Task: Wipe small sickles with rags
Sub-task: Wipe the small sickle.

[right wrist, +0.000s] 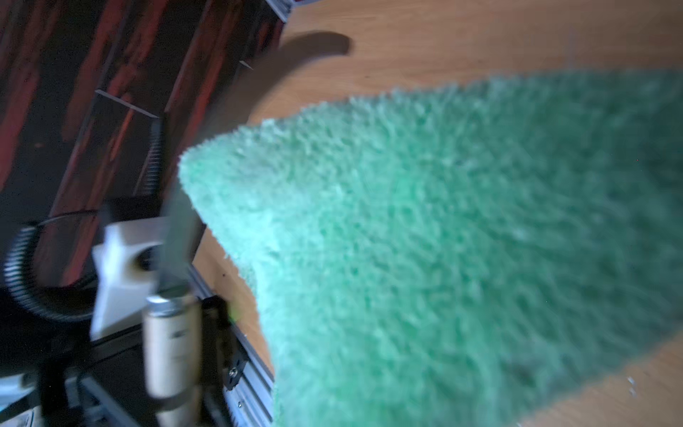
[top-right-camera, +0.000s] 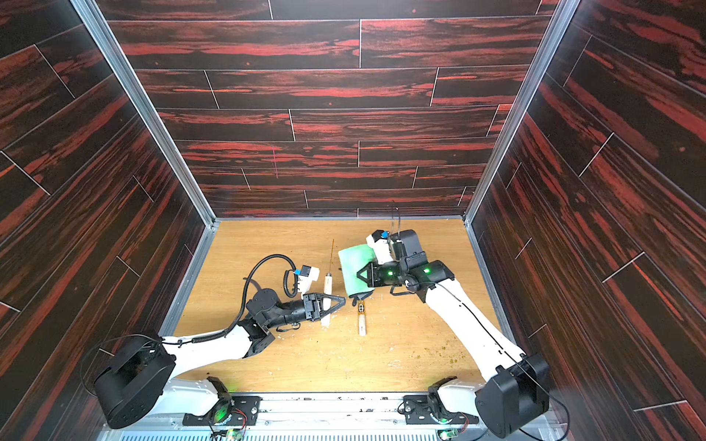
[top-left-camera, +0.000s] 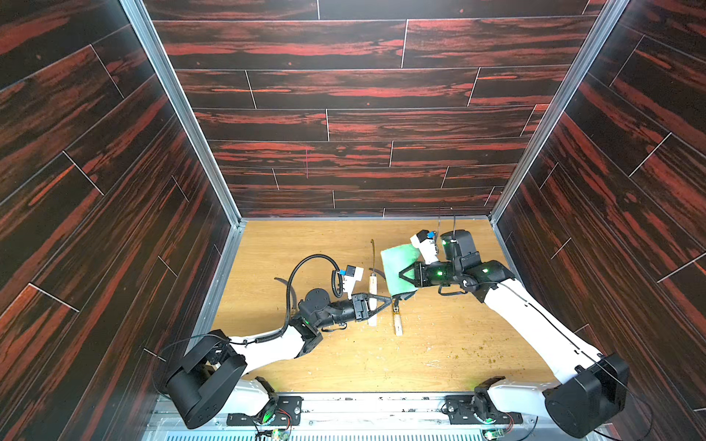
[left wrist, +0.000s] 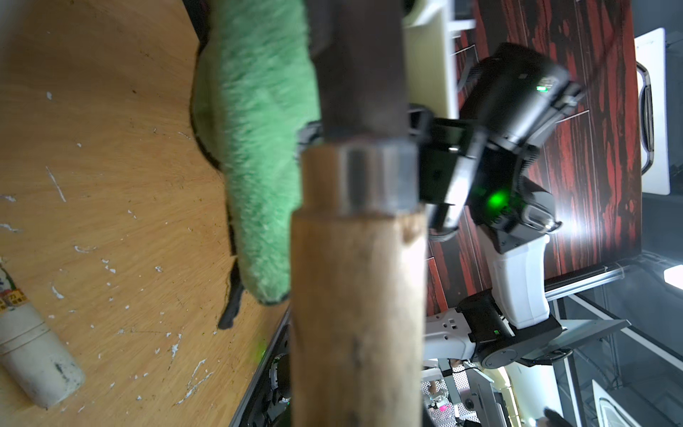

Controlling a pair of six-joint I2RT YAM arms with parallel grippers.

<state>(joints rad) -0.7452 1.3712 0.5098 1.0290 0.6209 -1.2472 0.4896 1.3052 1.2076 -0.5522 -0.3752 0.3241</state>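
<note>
My left gripper is shut on the pale wooden handle of a small sickle. Its thin dark blade points toward the back wall. The left wrist view shows this handle close up, with its metal ferrule and dark blade. My right gripper is shut on the green fluffy rag. It holds the rag just right of the blade, above the table. A second sickle with a yellow-black label lies on the table under the rag's near edge, its blade hidden.
A dark curved blade lies on the wooden table behind the left arm. Brown crumbs and pale flecks dot the front right. Dark panelled walls close in three sides. A metal rail runs along the front.
</note>
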